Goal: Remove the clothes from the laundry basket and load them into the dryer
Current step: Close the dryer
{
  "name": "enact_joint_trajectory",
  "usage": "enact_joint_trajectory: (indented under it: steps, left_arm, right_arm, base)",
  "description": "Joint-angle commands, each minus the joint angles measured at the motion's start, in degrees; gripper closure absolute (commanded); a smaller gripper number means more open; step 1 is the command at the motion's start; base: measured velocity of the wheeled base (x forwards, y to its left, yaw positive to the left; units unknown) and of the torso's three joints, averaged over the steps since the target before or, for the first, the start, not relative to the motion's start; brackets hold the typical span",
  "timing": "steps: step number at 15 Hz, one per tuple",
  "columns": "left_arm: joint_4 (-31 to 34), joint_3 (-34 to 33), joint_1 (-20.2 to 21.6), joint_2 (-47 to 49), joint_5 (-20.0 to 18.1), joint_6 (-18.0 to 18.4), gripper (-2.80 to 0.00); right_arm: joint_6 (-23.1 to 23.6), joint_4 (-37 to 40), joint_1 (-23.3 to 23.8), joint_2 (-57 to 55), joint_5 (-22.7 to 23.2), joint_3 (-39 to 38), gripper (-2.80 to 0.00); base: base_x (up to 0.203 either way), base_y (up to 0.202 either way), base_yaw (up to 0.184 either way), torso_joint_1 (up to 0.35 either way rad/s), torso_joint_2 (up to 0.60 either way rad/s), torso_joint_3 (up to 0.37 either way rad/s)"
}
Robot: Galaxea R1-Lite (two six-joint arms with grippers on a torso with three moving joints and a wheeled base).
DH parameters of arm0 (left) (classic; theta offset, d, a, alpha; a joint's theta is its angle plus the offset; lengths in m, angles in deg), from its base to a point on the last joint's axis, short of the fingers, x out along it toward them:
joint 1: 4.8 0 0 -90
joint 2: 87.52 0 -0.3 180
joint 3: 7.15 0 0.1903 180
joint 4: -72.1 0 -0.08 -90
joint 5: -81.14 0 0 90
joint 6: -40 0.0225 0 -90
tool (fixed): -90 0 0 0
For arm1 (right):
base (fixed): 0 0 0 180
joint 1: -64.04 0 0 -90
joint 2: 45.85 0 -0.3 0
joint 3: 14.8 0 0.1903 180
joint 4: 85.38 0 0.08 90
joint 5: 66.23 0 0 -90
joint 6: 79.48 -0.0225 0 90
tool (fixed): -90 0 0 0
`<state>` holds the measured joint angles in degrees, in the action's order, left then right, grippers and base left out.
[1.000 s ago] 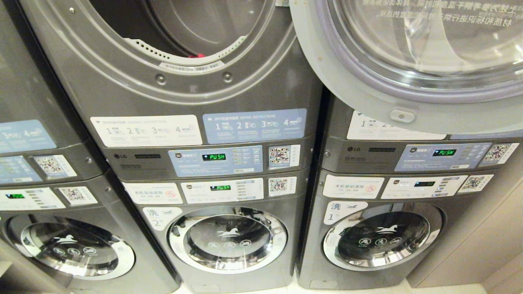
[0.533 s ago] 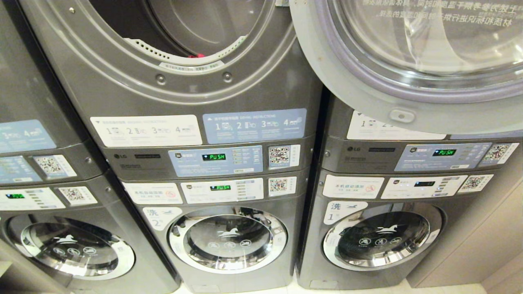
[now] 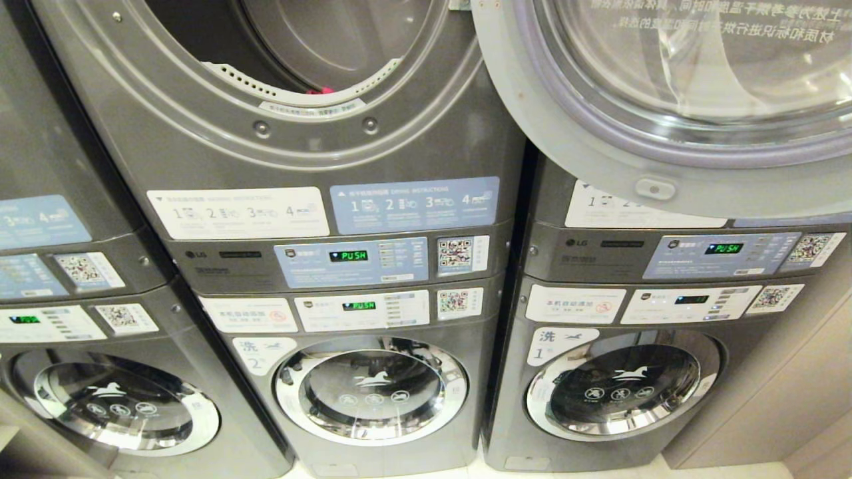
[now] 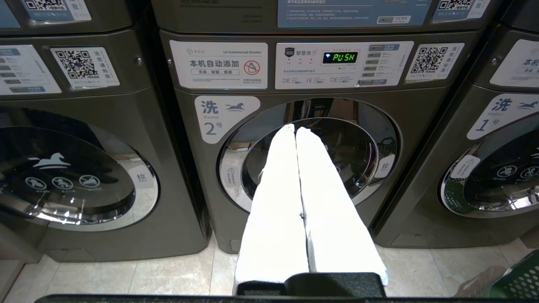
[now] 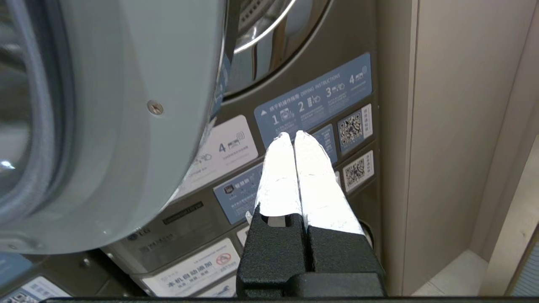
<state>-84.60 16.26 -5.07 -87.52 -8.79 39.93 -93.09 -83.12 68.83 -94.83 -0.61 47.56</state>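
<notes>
- Nothing we can see in the head view has moved since a second ago: the middle dryer [image 3: 286,80] stands open as before, its door [image 3: 665,100] swung out to the right over the neighbouring stack, and a small scrap of red clothes [image 3: 325,88] shows at the lower lip of the drum. Neither arm appears here.
- From the left wrist view we see the left gripper [image 4: 295,130] with its white-wrapped fingers pressed together and empty, pointing at the round door of washer number 2 [image 4: 309,155]. At the frame's corner a bit of green holed plastic on the tiled floor [image 4: 126,277] is probably the laundry basket [image 4: 520,282], though too little shows to be sure.
- From the right wrist view we see the right gripper [image 5: 294,135] closed on nothing, just beside the rim of the open dryer door [image 5: 126,126], in front of the blue instruction sticker [image 5: 313,99], with a beige wall [image 5: 454,126] alongside.
</notes>
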Motion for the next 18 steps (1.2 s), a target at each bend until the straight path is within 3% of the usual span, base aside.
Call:
enact_joint_trajectory:
  steps: [1,7,10,18]
  left_arm:
    - [0.0,0.0,0.0,0.0,0.0,0.0,0.0]
    - [0.0,0.0,0.0,0.0,0.0,0.0,0.0]
    - [0.0,0.0,0.0,0.0,0.0,0.0,0.0]
    - [0.0,0.0,0.0,0.0,0.0,0.0,0.0]
  right_arm:
    - [0.1,-0.2,0.0,-0.2,-0.1,-0.3,0.0]
    - [0.5,-2.1,0.0,-2.0,0.5,1.2,0.0]
    - [2.7,-5.7,0.0,-3.4,4.0,0.7,0.0]
    - [3.1,-6.4,0.0,-5.3,4.3,1.3,0.0]
  base:
    - [0.0,0.0,0.0,0.0,0.0,0.0]
    - [0.0,0.0,0.0,0.0,0.0,0.0]
    - [0.0,0.0,0.0,0.0,0.0,0.0]
    - [0.0,0.0,0.0,0.0,0.0,0.0]
